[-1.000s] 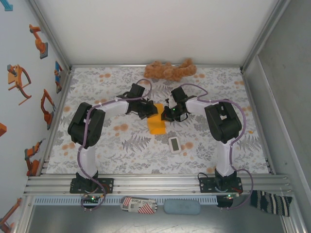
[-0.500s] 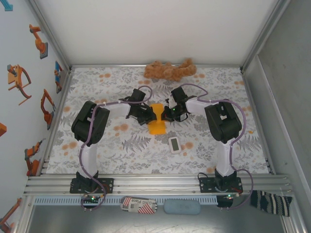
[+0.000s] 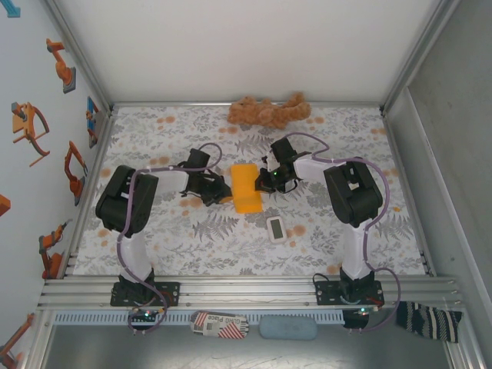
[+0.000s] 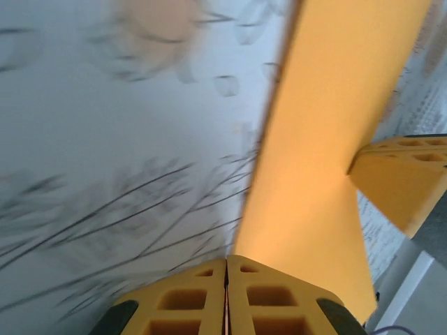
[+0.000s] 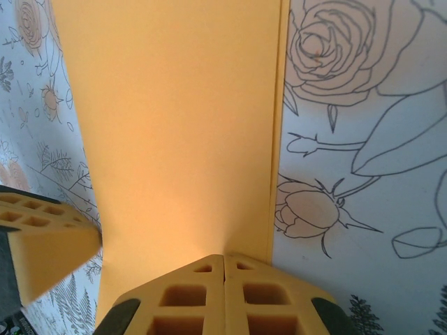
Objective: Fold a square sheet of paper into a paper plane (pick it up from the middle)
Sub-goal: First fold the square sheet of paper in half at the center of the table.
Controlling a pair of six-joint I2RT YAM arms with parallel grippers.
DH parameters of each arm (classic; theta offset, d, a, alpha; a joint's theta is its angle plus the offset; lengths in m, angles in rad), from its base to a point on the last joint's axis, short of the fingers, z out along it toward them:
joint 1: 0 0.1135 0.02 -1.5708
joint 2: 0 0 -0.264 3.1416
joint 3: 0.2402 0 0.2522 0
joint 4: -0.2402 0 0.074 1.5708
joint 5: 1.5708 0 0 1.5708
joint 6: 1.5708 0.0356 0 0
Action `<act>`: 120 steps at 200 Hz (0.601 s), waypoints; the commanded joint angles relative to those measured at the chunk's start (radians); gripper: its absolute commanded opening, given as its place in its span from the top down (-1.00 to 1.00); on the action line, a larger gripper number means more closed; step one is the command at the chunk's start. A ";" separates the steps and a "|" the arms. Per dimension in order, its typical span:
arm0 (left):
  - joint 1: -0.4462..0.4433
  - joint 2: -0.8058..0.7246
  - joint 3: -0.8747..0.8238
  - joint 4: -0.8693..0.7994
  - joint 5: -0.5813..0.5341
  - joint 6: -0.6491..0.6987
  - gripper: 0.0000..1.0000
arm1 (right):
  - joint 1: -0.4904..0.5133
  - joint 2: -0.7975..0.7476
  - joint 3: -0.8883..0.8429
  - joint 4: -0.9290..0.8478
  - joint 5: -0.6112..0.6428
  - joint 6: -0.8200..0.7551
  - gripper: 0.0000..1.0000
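The square sheet of paper [image 3: 247,189] was near the middle of the table [image 3: 177,238], between the 2 grippers. It looked folded into a narrow orange strip. The left gripper [image 3: 222,194] was just off its edge at 9 o'clock. The right gripper [image 3: 264,181] pressed down on it near its edge at 3 o'clock. Only the right one was on it. The paper looked very light, thin and bendy. A hard pull could tear or crumple it. I think the 2 side edges were good places to hold, with soft, even pulls.
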 commanded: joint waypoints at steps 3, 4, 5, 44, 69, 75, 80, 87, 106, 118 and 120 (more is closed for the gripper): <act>0.012 -0.083 -0.005 -0.085 -0.034 0.038 0.80 | 0.002 0.138 -0.082 -0.129 0.255 -0.001 1.00; 0.012 -0.087 -0.003 -0.083 -0.033 0.038 0.80 | 0.002 0.138 -0.082 -0.129 0.255 -0.002 1.00; 0.012 -0.089 -0.002 -0.081 -0.032 0.037 0.79 | 0.001 0.138 -0.083 -0.129 0.255 -0.002 1.00; -0.047 -0.059 0.061 0.050 0.031 -0.046 0.78 | 0.002 0.141 -0.084 -0.125 0.253 0.001 1.00; -0.097 0.036 0.126 0.089 0.065 -0.084 0.78 | 0.000 0.140 -0.086 -0.123 0.251 0.004 1.00; -0.104 0.051 0.133 0.097 0.066 -0.089 0.78 | 0.000 0.138 -0.087 -0.122 0.252 0.005 1.00; -0.108 0.059 0.136 0.100 0.066 -0.093 0.78 | 0.000 0.137 -0.088 -0.122 0.252 0.004 1.00; -0.111 0.069 0.137 0.104 0.064 -0.095 0.78 | 0.001 0.135 -0.090 -0.122 0.253 0.003 1.00; -0.112 0.086 0.120 0.104 0.062 -0.089 0.78 | 0.000 0.136 -0.089 -0.123 0.253 0.003 1.00; -0.112 0.088 0.096 0.098 0.058 -0.071 0.78 | 0.000 0.140 -0.089 -0.123 0.253 0.002 1.00; -0.111 0.088 0.092 0.095 0.055 -0.068 0.78 | 0.000 0.141 -0.088 -0.123 0.252 0.002 1.00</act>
